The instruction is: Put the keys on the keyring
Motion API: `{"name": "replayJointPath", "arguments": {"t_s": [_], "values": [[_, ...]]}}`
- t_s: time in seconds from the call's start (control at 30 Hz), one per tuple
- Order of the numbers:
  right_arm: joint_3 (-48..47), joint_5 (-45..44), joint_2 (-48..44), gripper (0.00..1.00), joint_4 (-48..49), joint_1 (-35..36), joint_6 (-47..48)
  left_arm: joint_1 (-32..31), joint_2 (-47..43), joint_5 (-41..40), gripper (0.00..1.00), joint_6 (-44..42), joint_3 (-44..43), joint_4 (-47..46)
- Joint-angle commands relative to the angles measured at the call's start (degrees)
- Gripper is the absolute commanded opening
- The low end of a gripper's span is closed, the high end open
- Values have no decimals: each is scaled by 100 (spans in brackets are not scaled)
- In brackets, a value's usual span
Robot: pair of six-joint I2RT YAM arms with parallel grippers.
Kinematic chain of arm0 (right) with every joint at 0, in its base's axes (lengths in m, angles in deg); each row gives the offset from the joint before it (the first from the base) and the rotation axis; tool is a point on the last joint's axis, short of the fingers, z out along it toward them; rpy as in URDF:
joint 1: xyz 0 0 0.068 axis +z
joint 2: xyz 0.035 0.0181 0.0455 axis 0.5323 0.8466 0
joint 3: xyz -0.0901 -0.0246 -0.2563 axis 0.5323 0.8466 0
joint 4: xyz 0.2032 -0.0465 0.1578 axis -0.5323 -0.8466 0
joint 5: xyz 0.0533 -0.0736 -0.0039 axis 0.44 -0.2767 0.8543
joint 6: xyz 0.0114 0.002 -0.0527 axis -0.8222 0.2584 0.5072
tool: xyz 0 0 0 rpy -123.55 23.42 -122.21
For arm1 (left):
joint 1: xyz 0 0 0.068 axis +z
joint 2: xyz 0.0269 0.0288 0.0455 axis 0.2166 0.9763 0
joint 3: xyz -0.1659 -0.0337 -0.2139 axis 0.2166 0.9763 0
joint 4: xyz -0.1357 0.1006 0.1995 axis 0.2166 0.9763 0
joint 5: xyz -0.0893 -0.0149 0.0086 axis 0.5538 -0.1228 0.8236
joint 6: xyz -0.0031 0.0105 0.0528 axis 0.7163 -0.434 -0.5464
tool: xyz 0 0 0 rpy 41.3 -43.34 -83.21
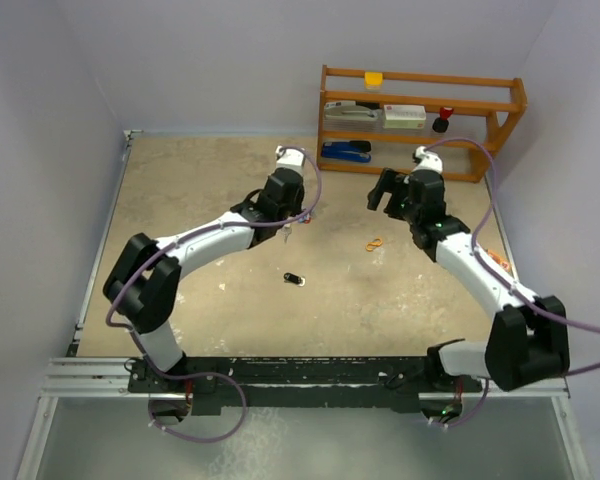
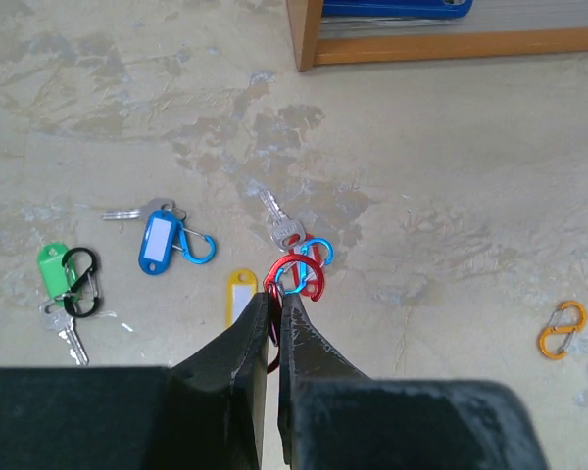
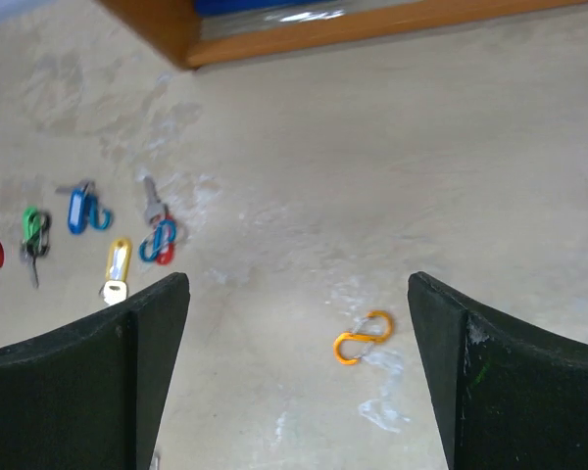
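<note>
In the left wrist view my left gripper [image 2: 277, 299] is shut on a red clip loop [image 2: 296, 266]. A blue clip loop [image 2: 317, 257] and a silver key [image 2: 284, 228] lie on the table beyond it. On the table to the left lie a yellow-tagged key [image 2: 240, 294], a blue-tagged key [image 2: 157, 242] with its blue clip, and a green-tagged key [image 2: 51, 267] with a black clip [image 2: 80, 282]. My right gripper [image 3: 296, 284] is open and empty, above an orange clip loop [image 3: 363, 337]. A black-tagged key [image 1: 295, 280] lies nearer the arm bases.
A wooden shelf [image 1: 420, 115] with a stapler and small items stands at the back right. The orange clip loop [image 1: 376, 244] lies below the right gripper. Grey walls close in the table on the left, right and back.
</note>
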Motion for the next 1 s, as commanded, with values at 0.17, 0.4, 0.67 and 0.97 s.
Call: {"name": "replayJointPath", "arguments": {"t_s": [0.17, 0.4, 0.67, 0.97], "values": [[-1467, 715, 1557, 91, -480, 1163, 625, 504, -883, 77, 0, 499, 807, -245], [-1960, 901, 2366, 83, -709, 1757, 768, 1195, -1323, 439, 0, 887, 1288, -123], [-1734, 856, 2493, 65, -1100, 2449, 725, 1418, -1525, 534, 0, 965, 1471, 27], [-1028, 1029, 2457, 64, -966, 3026, 649, 1432, -1563, 606, 0, 987, 1568, -28]]}}
